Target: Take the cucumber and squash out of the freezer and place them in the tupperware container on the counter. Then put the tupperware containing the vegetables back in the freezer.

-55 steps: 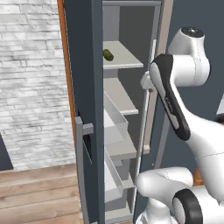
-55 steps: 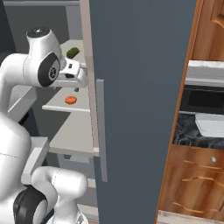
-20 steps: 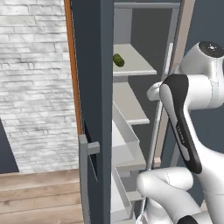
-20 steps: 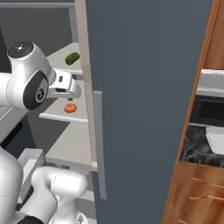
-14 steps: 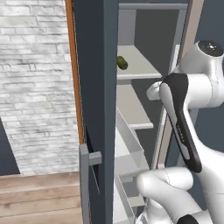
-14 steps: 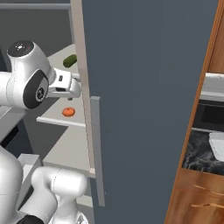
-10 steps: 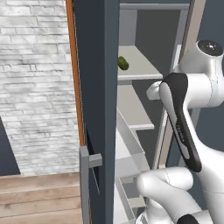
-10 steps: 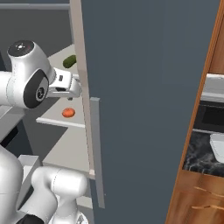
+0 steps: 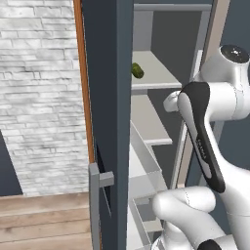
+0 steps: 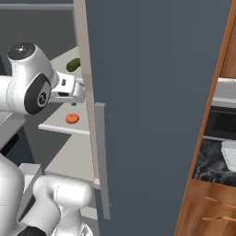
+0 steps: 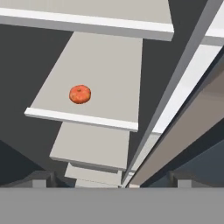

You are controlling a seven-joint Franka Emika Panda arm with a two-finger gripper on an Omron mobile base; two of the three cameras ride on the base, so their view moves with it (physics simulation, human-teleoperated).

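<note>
Right base view: cucumber long axis slants across shelf; squash round; gripper spread wide

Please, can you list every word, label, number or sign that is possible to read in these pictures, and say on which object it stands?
No text can be read for certain.
Forearm of the robot arm: a short line of small grey marks, too small and blurred to read.
Freezer, its shelves, the squash and the cucumber: no writing.
</note>
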